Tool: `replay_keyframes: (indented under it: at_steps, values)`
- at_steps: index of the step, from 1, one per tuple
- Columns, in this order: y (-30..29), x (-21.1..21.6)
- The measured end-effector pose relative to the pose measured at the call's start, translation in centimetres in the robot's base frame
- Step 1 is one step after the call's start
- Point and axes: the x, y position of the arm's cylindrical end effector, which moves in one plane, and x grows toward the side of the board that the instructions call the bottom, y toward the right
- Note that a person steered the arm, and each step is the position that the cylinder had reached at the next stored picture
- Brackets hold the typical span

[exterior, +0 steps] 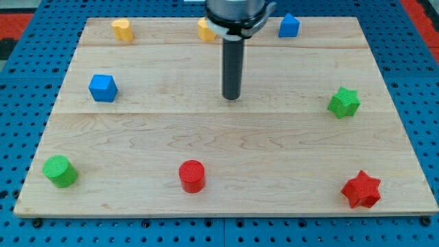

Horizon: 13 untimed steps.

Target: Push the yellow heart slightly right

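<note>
Two yellow blocks lie near the view's top edge of the wooden board. The one at the top left looks like the heart. The other yellow block is partly hidden behind the arm, and its shape is unclear. My tip rests on the board near the centre, below and to the right of both yellow blocks. It touches no block.
A blue cube lies at the left. A blue block is at the top right. A green star is at the right and a green cylinder at the bottom left. A red cylinder is at the bottom centre and a red star at the bottom right.
</note>
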Motion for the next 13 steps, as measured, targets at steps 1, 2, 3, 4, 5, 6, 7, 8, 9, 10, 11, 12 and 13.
replay_keyframes:
  at_steps: [1, 2, 3, 4, 5, 6, 7, 8, 9, 10, 11, 12, 13]
  values:
    - [-3.8, 0.1]
    - [-7.6, -2.1]
    - [-10.3, -3.4]
    - [-10.7, -4.4]
    - [-10.8, -4.4]
    - [-10.8, -4.5]
    - [-11.8, -4.7]
    - [-12.8, -4.9]
    - [-17.4, -8.3]
    - [-22.2, -9.4]
    - [-24.6, -15.1]
    - [-23.4, -17.6]
    - [-17.9, -17.6]
